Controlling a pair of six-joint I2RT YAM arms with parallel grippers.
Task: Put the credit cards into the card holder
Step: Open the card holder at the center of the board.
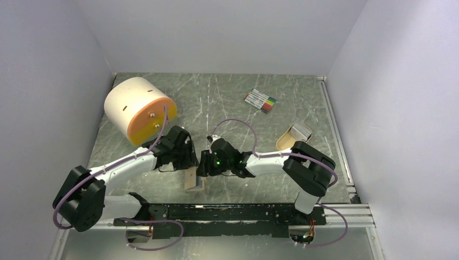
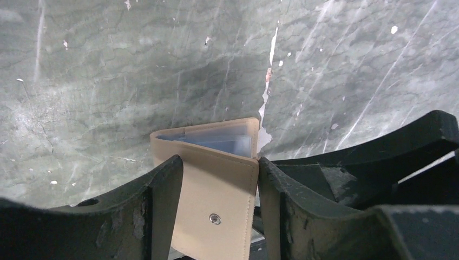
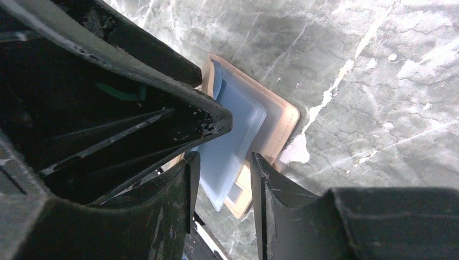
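The tan card holder (image 1: 194,181) stands partly unfolded near the table's front edge, between both arms. In the left wrist view its snap flap (image 2: 216,189) fills the gap of my left gripper (image 2: 216,162), whose fingers are still closing on the flap. My right gripper (image 3: 222,157) hangs over the pale blue sleeves (image 3: 233,135), one finger on each side; contact there is unclear. In the top view the left gripper (image 1: 189,161) and right gripper (image 1: 204,165) nearly meet. The whitish-grey credit cards (image 1: 299,130) lie in a tan tray at the right.
A tan open-topped tray (image 1: 287,142) sits by the right arm's elbow. A bundle of coloured marker pens (image 1: 260,100) lies at the back. A big white and orange drum (image 1: 139,110) lies at the back left. Side walls close in the table.
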